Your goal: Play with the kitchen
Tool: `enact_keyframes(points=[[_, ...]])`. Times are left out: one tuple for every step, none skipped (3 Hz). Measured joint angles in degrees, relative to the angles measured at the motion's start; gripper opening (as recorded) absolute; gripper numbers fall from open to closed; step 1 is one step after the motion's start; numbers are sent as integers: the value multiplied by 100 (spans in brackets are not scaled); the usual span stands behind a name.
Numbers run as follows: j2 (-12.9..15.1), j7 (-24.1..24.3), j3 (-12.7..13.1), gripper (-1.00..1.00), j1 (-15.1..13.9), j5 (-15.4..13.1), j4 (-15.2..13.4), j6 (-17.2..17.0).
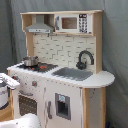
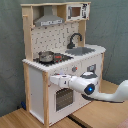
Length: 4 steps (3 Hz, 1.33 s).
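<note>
Kitchen (image 1: pixel 60 75) occupies the centre of both exterior views, standing upright on a wooden floor (image 2: pixel 20 119) against a grey backdrop (image 1: pixel 116 45). We note the following parts in the first exterior view: a grey hood (image 1: pixel 40 25) at upper left, a microwave (image 1: pixel 74 23) at upper centre, a tiled back panel below them, a small pot (image 1: pixel 30 61) on the hob at left centre, a grey sink (image 1: pixel 74 74) at right centre and a black faucet (image 1: pixel 85 59) arching over it. On the lower front we see a windowed oven door (image 1: pixel 27 104) at lower left and a cupboard door beside it towards the frame's centre.

In the second exterior view we see the white arm entering from the lower right of the frame. Its gripper (image 2: pixel 54 80) sits at the centre of the frame, in front of the oven door and just below the knob panel. We cannot tell whether the fingers are released or clenched, nor whether they touch the kitchen front. In the first exterior view, part of the white arm shows at the left edge of the frame, level with the knobs
</note>
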Motion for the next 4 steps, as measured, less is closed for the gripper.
enact_keyframes(points=[[3, 667, 1, -100, 0, 8, 0, 4], [6, 1250, 1, -100, 0, 11, 0, 7], [8, 1839, 2, -100, 0, 14, 0, 12], [10, 2520, 2, -100, 0, 19, -1, 17]])
